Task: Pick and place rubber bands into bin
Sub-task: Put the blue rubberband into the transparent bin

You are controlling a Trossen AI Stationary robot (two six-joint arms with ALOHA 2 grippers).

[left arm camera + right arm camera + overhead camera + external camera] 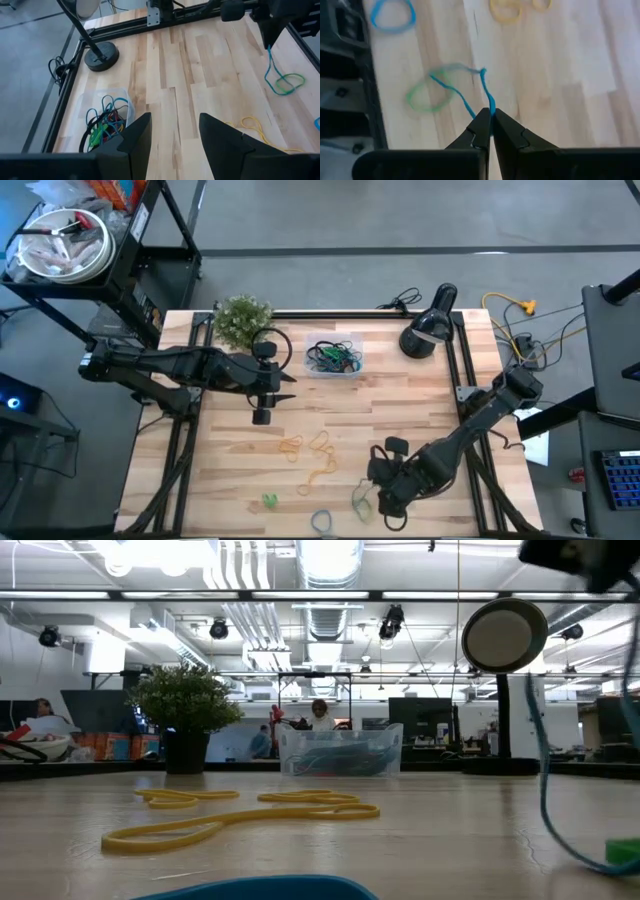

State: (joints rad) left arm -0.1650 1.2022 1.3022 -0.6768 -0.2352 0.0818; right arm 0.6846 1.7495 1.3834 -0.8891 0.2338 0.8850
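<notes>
We see small plant [243, 319] and black lamp [428, 332] flanking clear bin [334, 358] at table's [400, 415] far edge; bin holds tangle of bands, count unclear. Loose on wood we count three yellow rubber bands [312, 455], two green [269, 500], one pale blue [321, 520] cut by edge. Right gripper [489, 125] pinched tight on blue band [470, 95] beside green loop [422, 97]. Left gripper [172, 135] parted, empty, near bin.
</notes>
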